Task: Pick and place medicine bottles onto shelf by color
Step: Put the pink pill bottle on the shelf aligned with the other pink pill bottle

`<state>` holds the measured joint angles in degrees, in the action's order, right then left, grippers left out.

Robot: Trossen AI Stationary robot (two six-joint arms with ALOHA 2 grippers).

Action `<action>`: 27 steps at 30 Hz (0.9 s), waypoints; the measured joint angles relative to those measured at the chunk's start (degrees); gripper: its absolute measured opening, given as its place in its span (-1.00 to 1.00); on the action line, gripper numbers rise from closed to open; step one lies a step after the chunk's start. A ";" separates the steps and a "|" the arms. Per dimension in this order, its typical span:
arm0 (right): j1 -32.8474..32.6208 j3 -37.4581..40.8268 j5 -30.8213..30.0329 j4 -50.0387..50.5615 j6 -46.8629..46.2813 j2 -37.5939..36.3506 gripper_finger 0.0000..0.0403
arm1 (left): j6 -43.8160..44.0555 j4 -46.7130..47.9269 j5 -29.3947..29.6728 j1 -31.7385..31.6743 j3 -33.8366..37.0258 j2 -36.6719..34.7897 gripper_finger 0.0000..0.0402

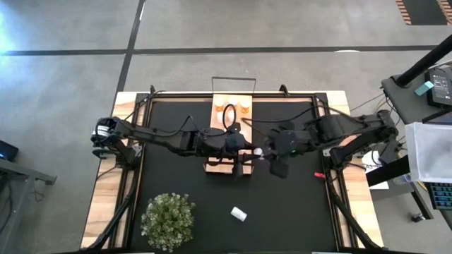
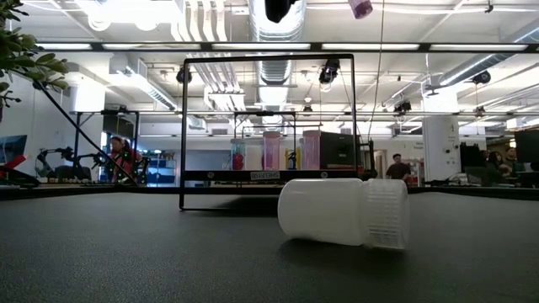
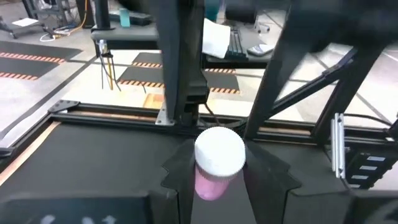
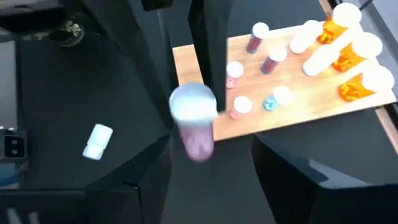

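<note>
A pink medicine bottle (image 3: 210,182) with a white cap (image 1: 258,151) hangs in the air over the black mat, just past the shelf's long right side. My left gripper (image 3: 217,180), reaching in from the table's left, is shut on it. My right gripper (image 4: 211,148) comes from the right and slants down. It is open, with a finger on either side of the bottle (image 4: 198,142) and clear of it. The light-wood shelf (image 4: 298,118) carries orange, white, pink and bluish bottles standing on their bases. One white bottle (image 1: 239,213) lies on its side on the mat. My left gripper pinches the bottle's pink body (image 3: 205,185), just under the white cap, between its two fingers (image 3: 180,177). The fingers come nearly level from the table's left. The bottle is lifted clear of mat and shelf, cap up and body hanging below.
A potted plant (image 1: 168,220) stands at the near left of the mat. The shelf's thin black frame (image 2: 184,135) rises at mid-table. The lying white bottle (image 2: 345,210) is close to the near edge. A small red thing (image 1: 319,174) lies at the mat's right edge.
</note>
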<state>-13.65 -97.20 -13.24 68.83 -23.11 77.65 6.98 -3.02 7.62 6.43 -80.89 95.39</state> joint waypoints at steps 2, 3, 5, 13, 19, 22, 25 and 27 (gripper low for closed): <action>-0.02 -2.14 0.16 2.75 -0.45 -0.80 0.08 | 0.00 -0.06 0.02 -0.36 0.03 0.00 -0.53; -0.02 -3.43 0.19 4.41 -1.04 -1.15 0.10 | 0.00 -0.20 0.02 -0.55 0.03 -0.02 -0.53; -0.02 -5.85 0.18 7.18 -1.66 -1.92 0.13 | 0.02 -0.16 0.02 -1.01 0.03 -0.20 -0.53; -0.07 -8.41 -2.35 10.13 -3.48 -7.42 0.12 | 0.04 9.37 0.26 -3.83 0.00 -4.30 -0.53; -0.07 -3.75 -6.43 10.24 -4.53 -11.40 0.12 | 0.13 25.12 0.40 -5.00 0.57 -10.28 -0.50; -0.07 -0.97 -6.81 10.16 -5.83 -12.74 0.12 | 0.14 30.93 0.38 -4.88 2.38 -13.39 -0.49; -0.07 1.76 -8.46 10.12 -6.86 -13.52 0.12 | 0.25 32.50 3.23 -4.91 5.92 -16.23 -0.49; -0.07 3.34 -9.08 9.82 -6.97 -13.81 0.12 | 1.73 32.14 5.87 -5.00 9.23 -18.40 -0.49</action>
<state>-13.72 -93.86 -22.32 78.65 -30.08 63.84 8.71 29.12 13.48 1.43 -71.65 76.99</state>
